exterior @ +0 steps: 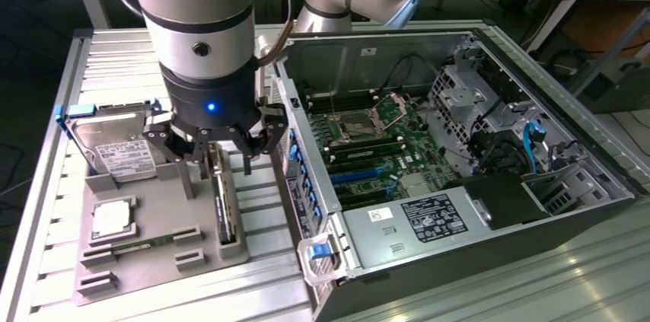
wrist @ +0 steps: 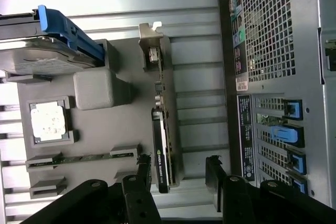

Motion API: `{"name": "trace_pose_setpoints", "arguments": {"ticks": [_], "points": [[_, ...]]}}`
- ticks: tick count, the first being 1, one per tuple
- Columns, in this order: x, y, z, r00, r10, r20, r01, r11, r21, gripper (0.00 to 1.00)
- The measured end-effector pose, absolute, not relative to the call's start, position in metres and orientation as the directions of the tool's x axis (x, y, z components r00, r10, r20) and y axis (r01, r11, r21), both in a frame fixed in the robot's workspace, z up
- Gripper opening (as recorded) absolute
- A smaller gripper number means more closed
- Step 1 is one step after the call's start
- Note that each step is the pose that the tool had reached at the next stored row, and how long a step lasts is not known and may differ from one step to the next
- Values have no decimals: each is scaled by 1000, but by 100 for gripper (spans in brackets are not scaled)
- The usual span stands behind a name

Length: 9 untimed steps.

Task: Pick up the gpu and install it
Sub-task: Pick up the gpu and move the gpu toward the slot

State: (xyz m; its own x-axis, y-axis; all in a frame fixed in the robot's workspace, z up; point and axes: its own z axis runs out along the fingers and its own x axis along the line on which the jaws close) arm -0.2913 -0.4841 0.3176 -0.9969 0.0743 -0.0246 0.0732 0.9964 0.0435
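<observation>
The gpu (exterior: 225,212) is a thin dark card standing on edge in a slot of the grey holder tray (exterior: 152,261). In the wrist view the gpu (wrist: 160,135) runs lengthwise, with its silver end bracket (wrist: 152,45) at the far end. My gripper (exterior: 218,156) hangs just above the card, open and holding nothing. Its black fingers (wrist: 140,184) stand on either side of the card's near end, with the card much closer to the left finger in the wrist view. The open computer case (exterior: 568,223) with its green motherboard (exterior: 381,147) lies at the exterior view's right.
On the same tray lie a silver hard drive (exterior: 117,147) in a blue bracket, a processor chip (exterior: 112,217) and a narrow memory stick (exterior: 137,246). The case's rear wall with blue slot latches (wrist: 286,132) stands close beside the tray. Ribbed aluminium table (exterior: 264,223) lies underneath.
</observation>
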Motion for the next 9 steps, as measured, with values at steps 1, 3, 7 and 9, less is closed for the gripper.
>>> {"name": "trace_pose_setpoints", "arguments": {"ticks": [1, 3, 7, 9], "points": [[-291, -485, 316, -997, 74, -25, 73, 996, 44, 54], [-291, -485, 314, -997, 74, -25, 73, 996, 43, 54], [-291, -487, 309, -997, 74, -25, 73, 996, 43, 54], [-291, -487, 307, -997, 74, -25, 73, 996, 43, 54]]}}
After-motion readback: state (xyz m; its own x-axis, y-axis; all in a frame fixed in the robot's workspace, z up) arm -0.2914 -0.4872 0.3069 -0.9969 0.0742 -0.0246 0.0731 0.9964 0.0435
